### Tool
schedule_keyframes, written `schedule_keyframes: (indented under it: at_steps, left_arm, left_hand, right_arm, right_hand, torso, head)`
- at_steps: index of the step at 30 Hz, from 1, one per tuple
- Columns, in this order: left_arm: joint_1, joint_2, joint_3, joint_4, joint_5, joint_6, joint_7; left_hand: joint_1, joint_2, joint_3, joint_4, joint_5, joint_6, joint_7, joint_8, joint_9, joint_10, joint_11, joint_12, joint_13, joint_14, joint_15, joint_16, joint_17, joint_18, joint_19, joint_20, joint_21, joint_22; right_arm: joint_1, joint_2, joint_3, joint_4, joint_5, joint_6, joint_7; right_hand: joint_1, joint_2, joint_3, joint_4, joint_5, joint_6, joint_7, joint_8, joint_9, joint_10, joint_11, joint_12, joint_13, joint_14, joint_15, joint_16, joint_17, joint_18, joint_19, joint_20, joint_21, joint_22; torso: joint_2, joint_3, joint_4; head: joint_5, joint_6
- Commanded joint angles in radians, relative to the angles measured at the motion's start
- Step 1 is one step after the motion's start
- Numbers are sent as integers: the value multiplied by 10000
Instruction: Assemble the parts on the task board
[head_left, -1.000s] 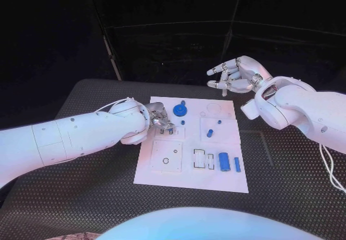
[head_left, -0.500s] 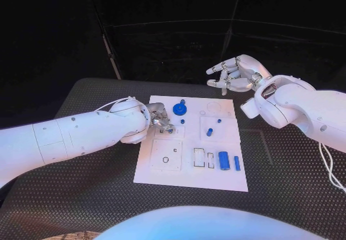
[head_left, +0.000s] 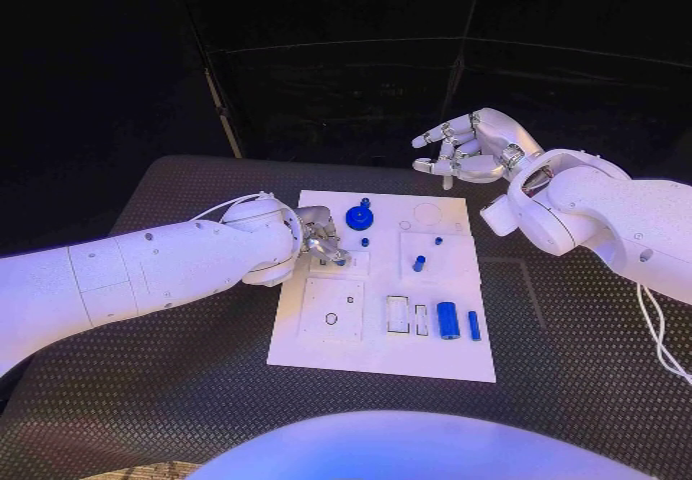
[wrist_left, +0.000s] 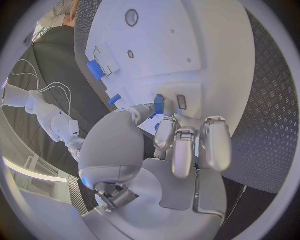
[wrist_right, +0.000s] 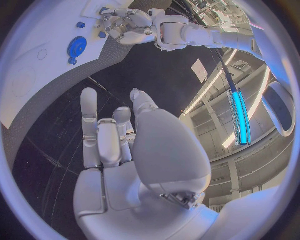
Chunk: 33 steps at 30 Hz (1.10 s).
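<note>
1. Head view shows the task board (head_left: 378, 352), a white rectangular plate lying flat in the middle of the black table (head_left: 173, 400), with shallow recesses and outlined squares on its face.
2. Blue parts sit on the task board: a round disc (head_left: 359, 219) near its far edge, a small peg (head_left: 418, 264) near its middle, and a thick cylinder (head_left: 449, 320) with a thin bar (head_left: 475, 326) just beside it toward the near right corner.
3. No writing or brand can be read on the task board or the parts.
4. The left hand (head_left: 320, 243) is down at the task board's left side, beside the disc; in the left wrist view its thumb and a finger pinch a small blue part (wrist_left: 159, 104) against the board.
5. The right hand (head_left: 469, 146) hangs in the air beyond the task board's far right corner, fingers loosely apart, holding nothing.
</note>
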Motion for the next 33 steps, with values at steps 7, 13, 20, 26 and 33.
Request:
schedule_keyframes:
  at_steps: [7,13,20,26,33]
  left_arm:
    - [-9,8,-24,3,-68,383,-27]
    - [-10,9,-27,4,-68,473,-29]
    - [-11,47,-28,-36,-68,521,-23]
    - [-11,97,-28,-112,-68,523,-19]
    - [-10,166,-29,-176,-68,554,-18]
  left_hand:
    - [-52,64,1457,-1536,50,-6,-71,55,3,58,7,58,13,1038,40,31,2634,-101,50,-13,-9,198]
    - [-88,54,1369,-1545,35,13,-91,73,23,87,-4,89,45,1038,36,31,2634,-102,51,-15,-9,204]
    - [-225,33,1100,-1506,29,97,-162,124,66,116,-50,105,55,1038,6,31,2634,-102,55,-34,-16,213]
    - [-462,23,758,-1333,27,186,-245,179,102,141,-112,138,90,1038,-43,31,2634,-105,66,-75,-20,231]
    - [-643,48,359,-1125,16,285,-303,238,132,175,-160,199,156,1038,-85,31,2634,-114,96,-119,-9,272]
  right_arm:
    - [18,22,6,-3,-28,71,95]
    - [18,27,6,-7,-28,78,96]
    - [17,25,6,-2,-28,83,93]
    - [17,26,6,2,-28,79,99]
    - [17,27,5,2,-28,76,97]
  right_hand:
    - [-29,33,6,-42,22,-42,-11,61,-12,-66,26,-58,-9,60,-73,-34,-7,182,-75,13,-44,-8]
    - [-29,33,6,-42,22,-42,-11,61,-12,-66,26,-58,-9,60,-73,-34,-7,182,-75,13,-44,-8]
    - [-29,33,6,-42,22,-42,-11,61,-12,-66,26,-58,-9,60,-73,-34,-7,182,-75,13,-44,-8]
    - [-29,33,6,-42,22,-42,-11,61,-12,-66,26,-58,-9,60,-73,-34,-7,182,-75,13,-44,-8]
    - [-29,33,6,-42,22,-42,-11,61,-12,-66,26,-58,-9,60,-73,-34,-7,182,-75,13,-44,-8]
  torso:
    - [-2,4,9]
    - [-3,1,-1]
    - [-3,7,-2]
    - [-8,7,4]
    - [-3,11,-3]
  head:
    - [-7,-48]
    - [-10,-63]
    - [-24,-74]
    - [-35,-80]
    - [-34,-83]
